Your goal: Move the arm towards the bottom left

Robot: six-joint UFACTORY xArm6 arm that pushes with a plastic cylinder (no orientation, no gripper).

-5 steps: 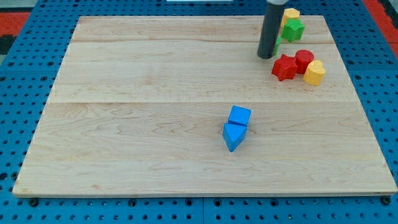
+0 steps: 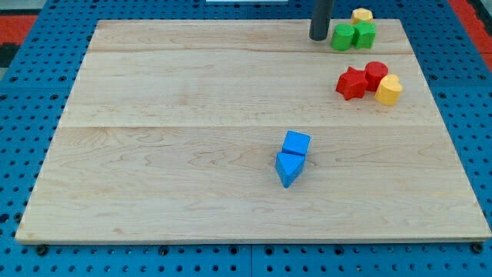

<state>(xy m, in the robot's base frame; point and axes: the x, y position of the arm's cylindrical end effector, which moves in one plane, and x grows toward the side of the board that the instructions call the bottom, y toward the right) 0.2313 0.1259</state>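
Note:
My tip (image 2: 319, 36) rests on the wooden board (image 2: 192, 154) near the view's top edge, right of centre. It stands just left of two green blocks (image 2: 353, 35) that sit side by side. A yellow block (image 2: 361, 15) lies above them at the board's top edge. Below them sit a red star-shaped block (image 2: 351, 82), a red round block (image 2: 376, 73) and a yellow block (image 2: 389, 90), all touching. A blue cube (image 2: 296, 143) and a blue triangular block (image 2: 287, 168) touch each other near the board's middle, far below my tip.
The board lies on a blue pegboard table (image 2: 23, 115). A red area (image 2: 19, 19) shows at the view's top left corner and another at the top right.
My tip has moved up the view and slightly left, from below the green blocks to beside them. The left green block is now fully visible. It has visibly moved up the view.

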